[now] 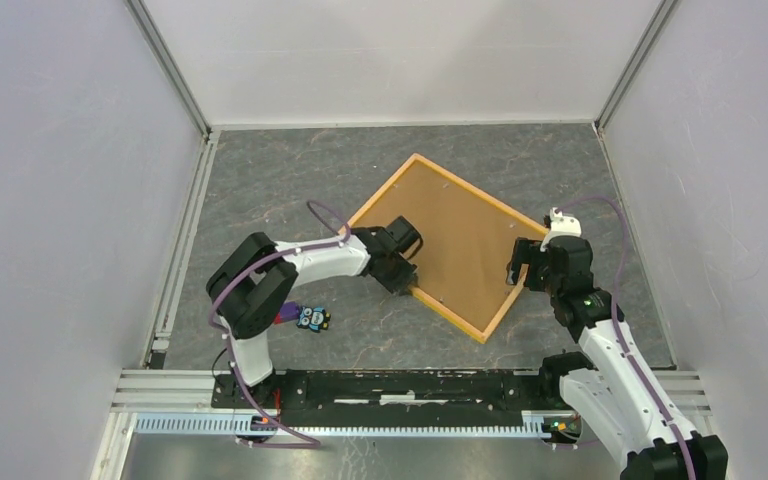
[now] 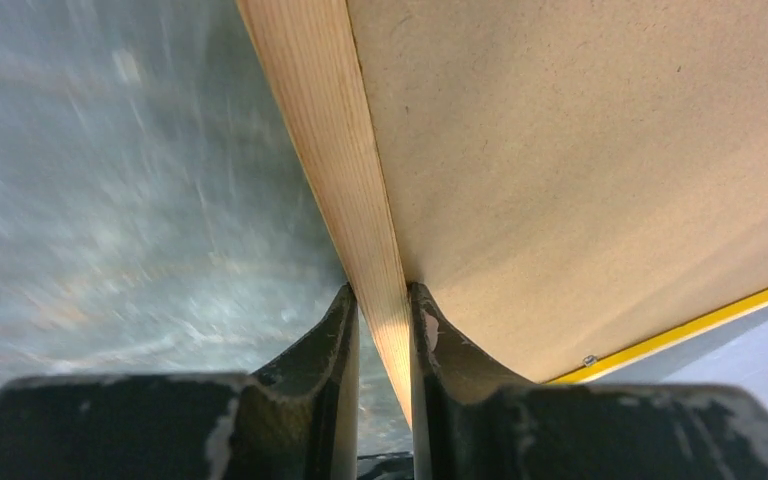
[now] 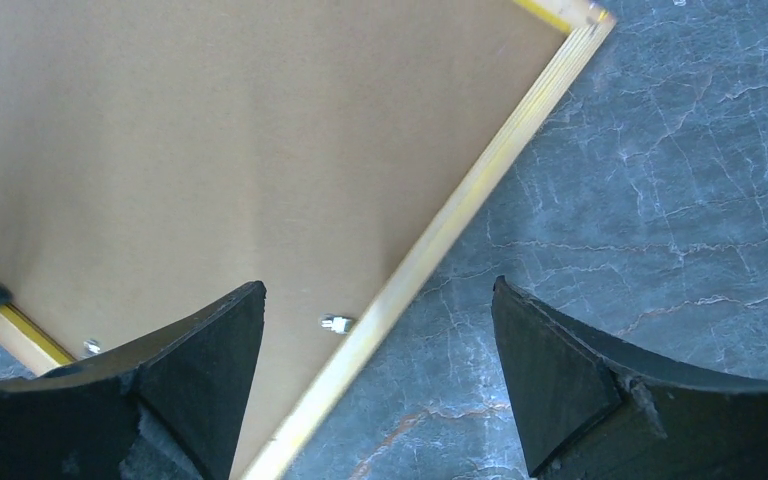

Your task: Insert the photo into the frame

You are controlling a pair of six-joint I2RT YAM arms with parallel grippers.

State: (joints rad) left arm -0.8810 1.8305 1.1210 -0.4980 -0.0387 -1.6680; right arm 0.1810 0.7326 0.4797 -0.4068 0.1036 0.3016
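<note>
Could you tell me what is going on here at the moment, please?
The left gripper is pinching the near-left wooden rail of the frame, which lies at an angle on the table with its brown backing panel facing up. The right gripper hangs open over the frame's right edge, holding nothing. The photo is not visible in any view.
</note>
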